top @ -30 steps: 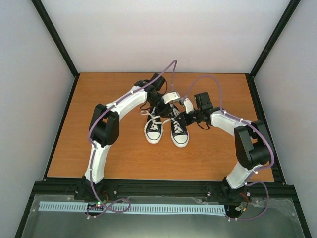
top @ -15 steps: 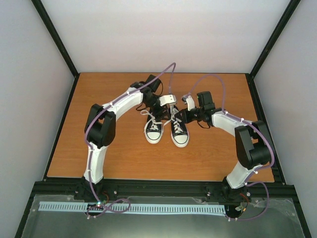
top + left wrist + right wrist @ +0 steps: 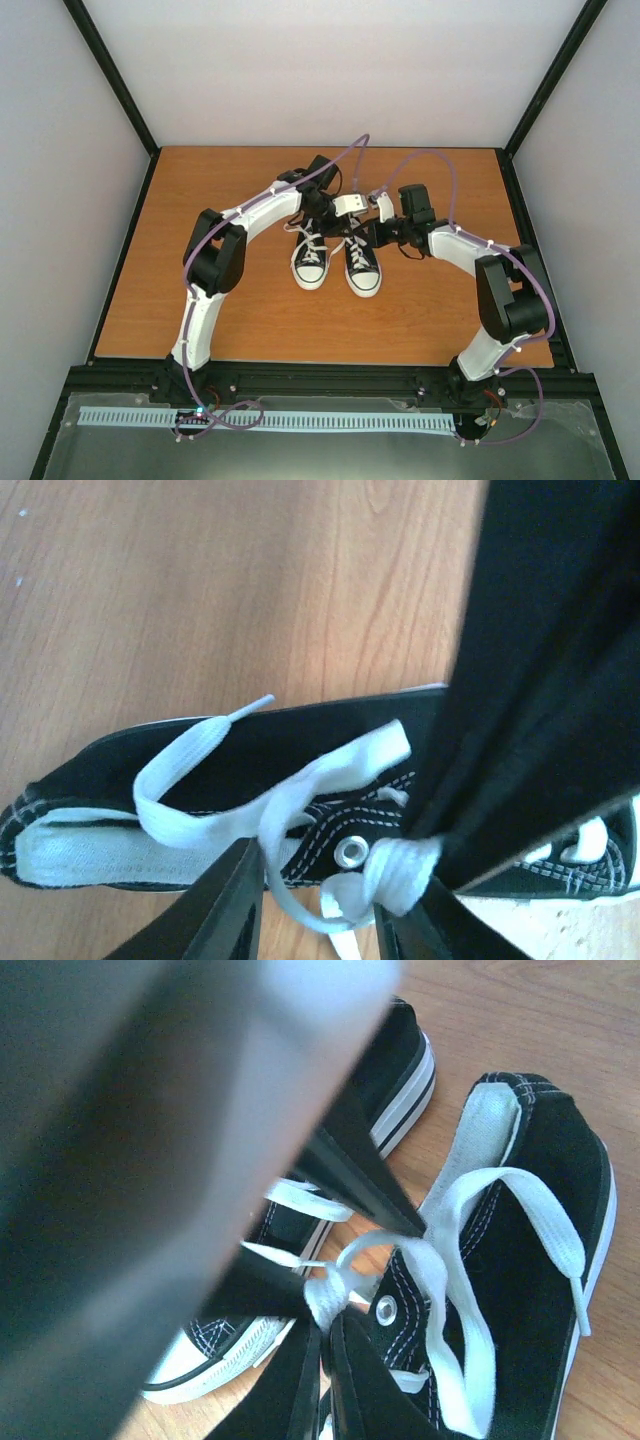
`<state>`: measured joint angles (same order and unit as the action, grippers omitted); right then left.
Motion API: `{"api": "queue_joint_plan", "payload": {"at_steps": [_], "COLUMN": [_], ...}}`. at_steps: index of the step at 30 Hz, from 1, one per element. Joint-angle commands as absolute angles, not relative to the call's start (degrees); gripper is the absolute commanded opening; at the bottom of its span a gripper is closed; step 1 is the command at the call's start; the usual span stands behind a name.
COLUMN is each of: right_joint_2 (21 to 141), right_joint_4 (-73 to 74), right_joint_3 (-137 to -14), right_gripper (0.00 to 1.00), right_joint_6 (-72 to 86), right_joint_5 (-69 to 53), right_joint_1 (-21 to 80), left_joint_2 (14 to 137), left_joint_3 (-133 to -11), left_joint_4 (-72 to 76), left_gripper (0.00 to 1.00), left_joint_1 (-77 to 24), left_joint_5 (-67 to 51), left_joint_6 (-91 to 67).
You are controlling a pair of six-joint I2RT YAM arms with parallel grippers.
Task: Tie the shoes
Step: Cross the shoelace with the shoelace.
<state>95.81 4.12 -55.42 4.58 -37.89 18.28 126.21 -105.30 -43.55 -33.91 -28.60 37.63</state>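
I am keeping my right tool [image 3: 325, 1322] pressed fully closed on a bunched piece of white lace [image 3: 327, 1295], just above the top eyelet of the shoe [image 3: 362, 262] that is lying under it. My left tool [image 3: 315, 920] is hanging right beside the right one, over the same shoe's opening. Its fingers are standing partly apart with a loop of that lace passing between them, and they are not pinching it.

This shoe is lying flat on the desk [image 3: 200, 300] with its heel end beneath both tools. Its long axis is running away from them toward my bases, and the white toe cap is pointing that way. The second shoe [image 3: 311, 262] is lying just to the left of my tools, parallel to the first and pointing the same way. I cannot tell whether the two are touching. Loose lace ends are trailing over the first shoe's open mouth.
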Motion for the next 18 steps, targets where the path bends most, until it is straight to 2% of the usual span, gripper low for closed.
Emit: {"api": "queue_joint_plan", "payload": {"at_steps": [1,4,7,15,18], "right_joint_2": [93.86,93.59,92.81,94.0,94.16], "right_joint_4": [2.53,2.96,2.54,2.95,3.32], "right_joint_3": [-54.66,-54.37,-53.53,-53.79,-54.13], "right_gripper": [0.05,0.05,0.04,0.06,0.17], "right_joint_6": [5.14,5.08,5.58,4.83,5.53], "right_joint_5": [-37.16,-36.15,-36.14,-35.9,-35.03], "right_joint_1": [17.85,17.24,16.05,15.18,15.15], "left_joint_2": [127.54,125.84,123.91,122.5,122.62], "left_joint_3": [-108.38,-107.42,-105.65,-104.37,-104.41], "left_joint_4": [-44.14,-44.96,-46.48,-52.97,-52.93], "left_gripper": [0.27,0.12,0.05,0.02,0.02], "left_joint_1": [-33.93,-33.93,-33.92,-33.75,-33.75], "left_joint_5": [-31.2,-32.71,-33.49,-36.29,-37.02], "left_joint_6": [37.51,38.92,41.83,46.95,46.23]}}
